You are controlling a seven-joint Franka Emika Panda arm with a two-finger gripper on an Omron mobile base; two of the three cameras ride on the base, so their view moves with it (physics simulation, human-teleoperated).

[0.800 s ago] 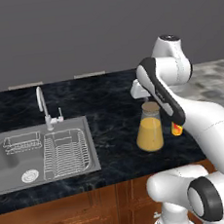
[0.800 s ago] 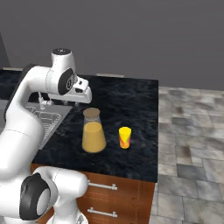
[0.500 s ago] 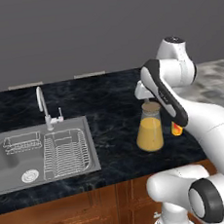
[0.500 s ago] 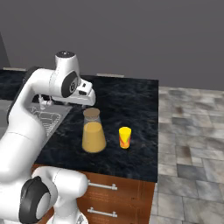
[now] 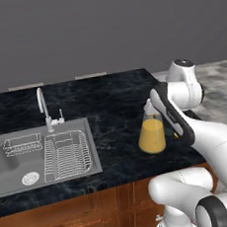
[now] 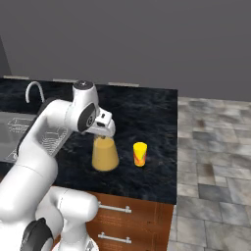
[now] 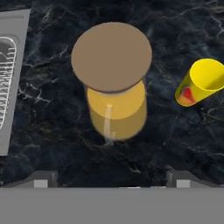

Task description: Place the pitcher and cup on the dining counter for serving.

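Pitcher and cup both standing on the sink counter, gripper empty above.
Gripper (image 7: 112,186) hangs over the pitcher (image 6: 104,154), fingers spread wide, holding nothing. Pitcher sits upright on the sink counter (image 5: 108,96), right of the sink (image 5: 40,155); cup (image 6: 139,154) stands beside it, apart. Placement not yet done.

White arm bent forward, gripper (image 6: 106,131) pointing straight down, jaws spread wide, empty.
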